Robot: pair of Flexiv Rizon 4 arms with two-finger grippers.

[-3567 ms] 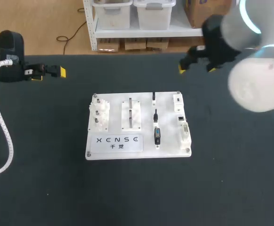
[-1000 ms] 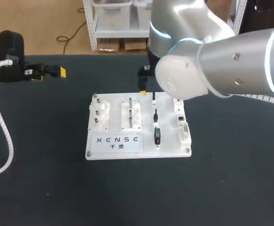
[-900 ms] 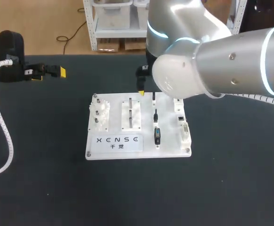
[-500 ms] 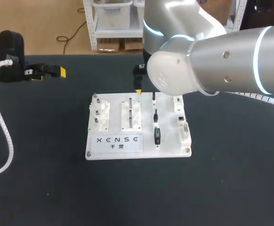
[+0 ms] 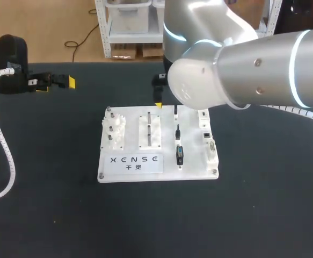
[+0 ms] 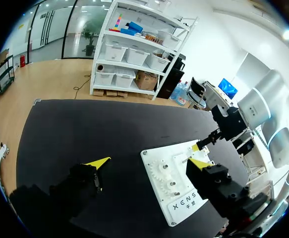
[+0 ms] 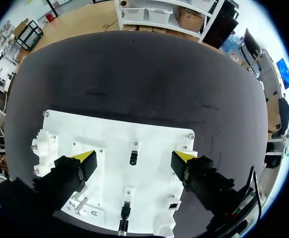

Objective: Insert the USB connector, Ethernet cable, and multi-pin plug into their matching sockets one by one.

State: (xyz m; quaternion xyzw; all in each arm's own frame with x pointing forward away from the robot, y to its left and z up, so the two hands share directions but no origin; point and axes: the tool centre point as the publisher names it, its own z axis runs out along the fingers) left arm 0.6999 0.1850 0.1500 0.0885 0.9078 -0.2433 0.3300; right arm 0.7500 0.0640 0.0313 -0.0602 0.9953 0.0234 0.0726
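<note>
Finding 1. The three plugs stand in one column on the white board (image 5: 132, 173), right of its middle. They are the far plug (image 5: 176, 110), the middle plug (image 5: 177, 131) and the blue-faced multi-pin plug (image 5: 179, 155) nearest you. You cannot tell from these views which of the two small ones is USB and which is Ethernet. The sockets (image 5: 212, 150) run along the board's right edge, just beside the column. None of the three plugs is in a socket.

Finding 2. The right gripper (image 7: 134, 157) is spread wide and holds nothing. Its wrist view shows both fingers over the board's far half, with the far plug below and between them, clear of both. The head view shows only one yellow tip at the board's far edge, because the arm hides the other. Neither view shows you its height above the board.

Finding 3. The left gripper (image 5: 56, 85) sits at the table's (image 5: 263, 215) far left, well apart from the board. It is also wide and holds nothing. Its wrist view looks across to the board and the right gripper beyond.
</note>
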